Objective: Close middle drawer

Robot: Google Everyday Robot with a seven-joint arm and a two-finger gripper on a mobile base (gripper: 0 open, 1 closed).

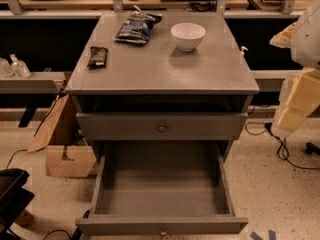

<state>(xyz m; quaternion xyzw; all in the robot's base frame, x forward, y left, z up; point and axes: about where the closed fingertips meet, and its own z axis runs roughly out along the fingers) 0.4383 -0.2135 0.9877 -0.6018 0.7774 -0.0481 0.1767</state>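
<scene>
Right of the cabinet [162, 71] hangs the hand [298, 100], middle drawer [162, 194] open.

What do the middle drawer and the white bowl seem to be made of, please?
The middle drawer: likely painted wood or metal, matte grey, with a small metallic knob. The bowl: probably glazed ceramic, glossy white. The claw hangs at the right edge, apart from the drawer.

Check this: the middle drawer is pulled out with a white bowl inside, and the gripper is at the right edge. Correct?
Not quite. The camera view shows the pulled-out middle drawer empty; the bowl stands on the cabinet top. The gripper is at the right edge, as stated.
</scene>
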